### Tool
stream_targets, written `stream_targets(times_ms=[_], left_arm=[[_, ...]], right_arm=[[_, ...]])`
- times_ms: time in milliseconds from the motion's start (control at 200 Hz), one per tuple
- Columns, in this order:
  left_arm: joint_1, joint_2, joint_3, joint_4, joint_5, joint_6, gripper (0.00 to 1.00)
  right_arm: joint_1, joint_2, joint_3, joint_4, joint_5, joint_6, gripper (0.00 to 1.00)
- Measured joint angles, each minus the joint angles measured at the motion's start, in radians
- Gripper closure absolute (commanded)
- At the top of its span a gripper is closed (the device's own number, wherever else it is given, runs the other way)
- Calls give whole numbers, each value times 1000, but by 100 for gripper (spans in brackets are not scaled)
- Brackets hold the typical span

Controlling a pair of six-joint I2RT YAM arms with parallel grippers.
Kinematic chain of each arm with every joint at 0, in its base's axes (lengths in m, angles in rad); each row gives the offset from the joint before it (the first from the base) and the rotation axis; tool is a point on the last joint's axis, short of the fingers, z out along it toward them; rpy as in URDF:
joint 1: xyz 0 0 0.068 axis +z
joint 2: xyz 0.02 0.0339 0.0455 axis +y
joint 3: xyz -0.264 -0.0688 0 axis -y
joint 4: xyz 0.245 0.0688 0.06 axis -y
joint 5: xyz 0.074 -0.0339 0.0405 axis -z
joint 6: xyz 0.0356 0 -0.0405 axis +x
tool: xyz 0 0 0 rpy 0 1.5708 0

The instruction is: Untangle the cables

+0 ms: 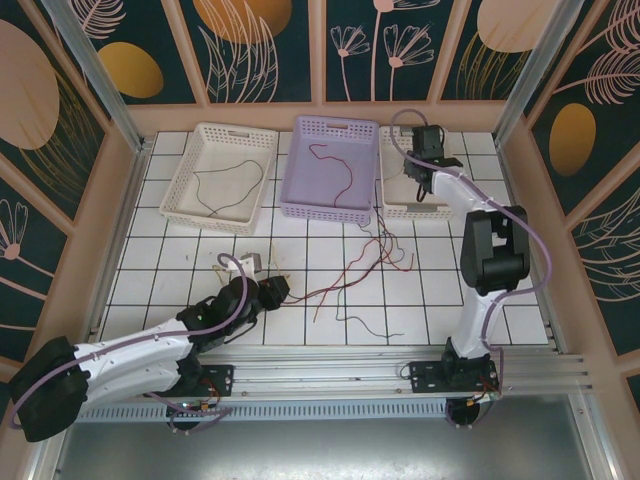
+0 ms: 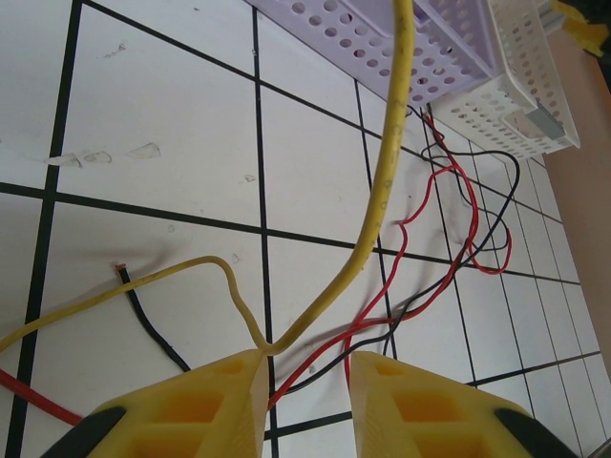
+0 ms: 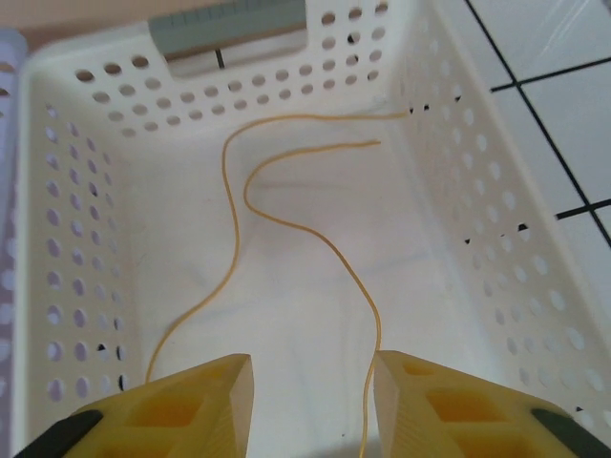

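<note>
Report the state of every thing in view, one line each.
Left gripper: open, loose yellow cable at its fingertip.
Right gripper: open, over right basket.
Right basket: holds yellow cable.
Lavender basket: holds red cable.
Left basket: holds black cable.
Table cables: tangled.

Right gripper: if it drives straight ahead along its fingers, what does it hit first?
The right gripper would likely meet the floor of the white basket, or first the yellow cable lying there; depth is unclear.
</note>
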Motion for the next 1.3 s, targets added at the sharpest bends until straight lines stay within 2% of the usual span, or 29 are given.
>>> stream_targets(times_ms=[85, 200, 285, 435, 576, 666, 831, 931, 1056, 1301], left_arm=[[0, -8, -1, -1, 0, 0, 67], [0, -34, -1, -12, 0, -5, 56], [0, -81, -1, -45, -7, 1, 44], [0, -217, 16, -154, -51, 13, 22], [0, -320, 92, -286, -110, 43, 10], [0, -365, 157, -391, -167, 60, 2], [0, -469, 264, -600, -297, 80, 1], [0, -521, 332, -711, -380, 88, 2], [0, -521, 419, -818, -470, 104, 1], [0, -508, 511, -944, -630, 138, 1]], right_arm=[[13, -45, -6, 0, -1, 2, 59], [60, -131, -49, 8, -11, 2, 56], [115, -214, -110, 20, -47, 4, 54], [216, -355, -251, 60, -171, 13, 52], [315, -454, -397, 114, -304, 13, 50], [412, -495, -482, 153, -381, 14, 48], [632, -547, -619, 243, -449, 24, 41], [760, -548, -663, 301, -442, 42, 24], [859, -524, -678, 353, -407, 54, 13], [958, -331, -620, 393, -270, 71, 15]])
